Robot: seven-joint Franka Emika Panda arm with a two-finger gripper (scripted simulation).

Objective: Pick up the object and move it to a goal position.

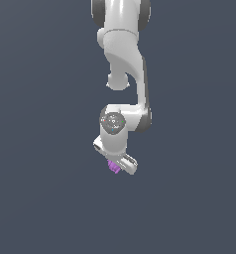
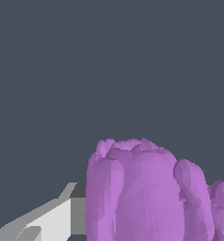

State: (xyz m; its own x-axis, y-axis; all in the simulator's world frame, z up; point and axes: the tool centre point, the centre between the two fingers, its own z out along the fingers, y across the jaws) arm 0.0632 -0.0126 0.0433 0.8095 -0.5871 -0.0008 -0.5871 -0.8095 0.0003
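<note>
The object (image 1: 113,167) is a small bright purple lumpy item with ridges, peeking out beside the white gripper (image 1: 118,168) in the exterior view. In the wrist view the object (image 2: 147,193) fills the space close to the camera. One white finger (image 2: 48,219) with a dark pad presses against its side. The other finger is hidden behind the object. The gripper is shut on the object. I cannot tell whether the object rests on the surface or is lifted off it.
The white arm (image 1: 124,59) reaches down from the top of the exterior view. A plain dark grey-blue surface (image 1: 40,149) lies all around it. No goal marker shows.
</note>
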